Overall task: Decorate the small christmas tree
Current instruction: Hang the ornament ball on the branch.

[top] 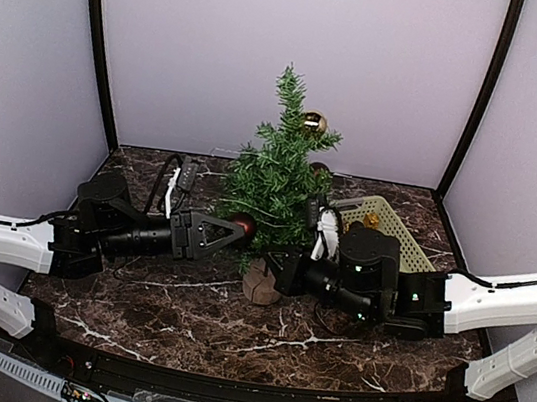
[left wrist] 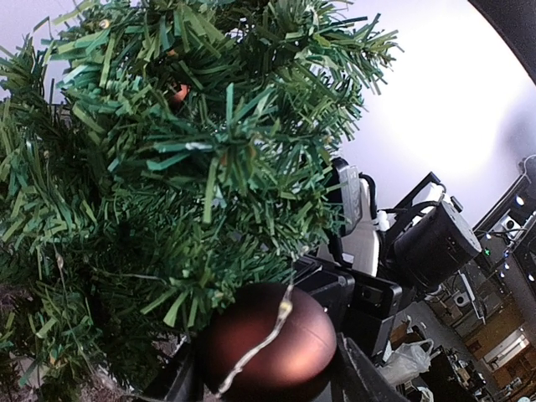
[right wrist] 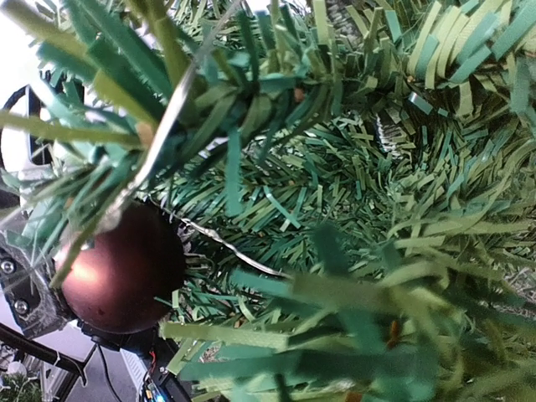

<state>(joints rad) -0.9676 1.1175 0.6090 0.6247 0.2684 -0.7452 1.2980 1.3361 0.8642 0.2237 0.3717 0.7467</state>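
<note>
the small christmas tree [top: 277, 177] stands mid-table on the dark marble-patterned table [top: 183, 300], its round wooden stump [top: 261, 286] just in front of the two arms and a pale wicker basket [top: 414, 245] close on its right. it looks light and top-heavy on that small base, so a sideways push on a branch would likely tip or slide it. the bristly branches are soft and springy and will bend away rather than bear a load. the stiff places to steady it are the thin trunk and the stump, low down.

the right gripper [top: 276, 263] reaches in low beside the trunk with its jaws together; its own camera sees mostly needles, with the red bauble and part of the left gripper beyond, so i cannot tell whether it pinches anything.

the left gripper [top: 229, 231] is clamped on a dark red bauble [left wrist: 268, 343], one finger on each side of its middle, pressed up against a lower left branch. the ball looks smooth and glossy, probably thin-shelled and slippery, so a gentle hold across its widest part suits it.

a gold bauble [top: 314, 122] hangs near the top. a thin pale thread [left wrist: 251, 356] crosses the red ball.
</note>
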